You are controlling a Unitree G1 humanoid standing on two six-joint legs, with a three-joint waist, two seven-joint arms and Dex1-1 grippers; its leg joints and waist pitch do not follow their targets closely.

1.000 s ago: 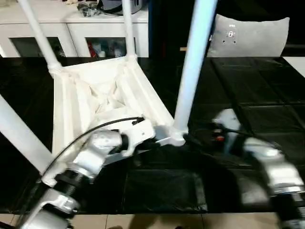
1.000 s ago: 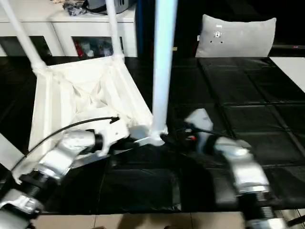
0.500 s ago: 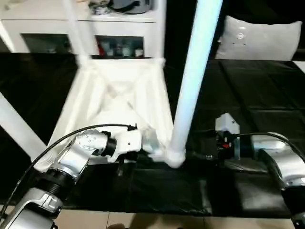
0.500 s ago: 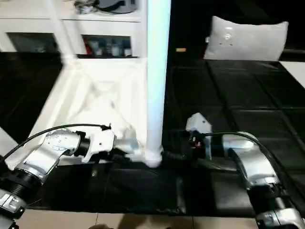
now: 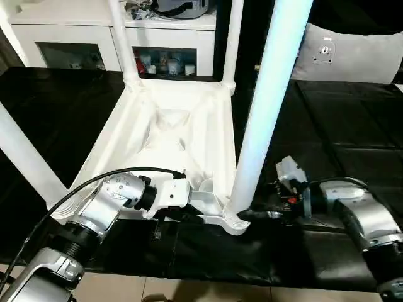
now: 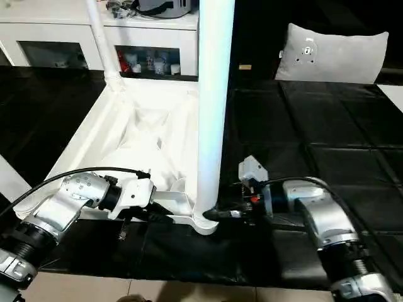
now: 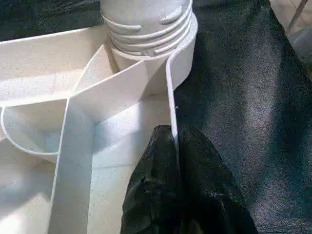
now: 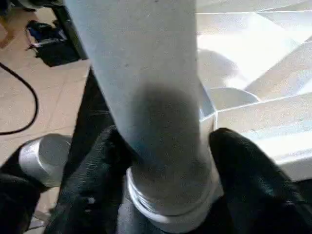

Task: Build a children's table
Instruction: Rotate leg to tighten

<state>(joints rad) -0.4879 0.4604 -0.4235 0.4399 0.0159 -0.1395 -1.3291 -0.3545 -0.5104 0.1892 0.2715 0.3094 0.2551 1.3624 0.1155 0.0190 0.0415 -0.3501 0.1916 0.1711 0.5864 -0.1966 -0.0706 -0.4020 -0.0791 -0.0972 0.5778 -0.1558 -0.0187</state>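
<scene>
The children's table lies upside down: its white ribbed tabletop [image 5: 170, 126] rests on the black work surface [image 5: 340, 126]. Legs rise from its sockets: the tall near-right leg [image 5: 267, 107], the near-left leg [image 5: 25, 157] and two far ones [image 5: 123, 38] [image 5: 233, 38]. My left gripper [image 7: 173, 134] is shut on the thin near rim wall of the tabletop, just beside the near-right socket [image 7: 146, 29]. My right gripper [image 8: 165, 141] reaches in from the right at the base of the near-right leg [image 8: 146, 73]. One black finger [image 8: 105, 156] sits on each side, pressed against it.
A white cabinet [image 5: 75, 38] with small items on its shelves stands behind the work surface. A grey cushion [image 5: 352, 56] leans at the back right. The work surface's front edge runs just below my forearms, with light floor [image 5: 208, 292] beyond it.
My right gripper's fingers have closed in on the base of the near-right leg. The left grip on the rim is unchanged. The head views have shifted.
</scene>
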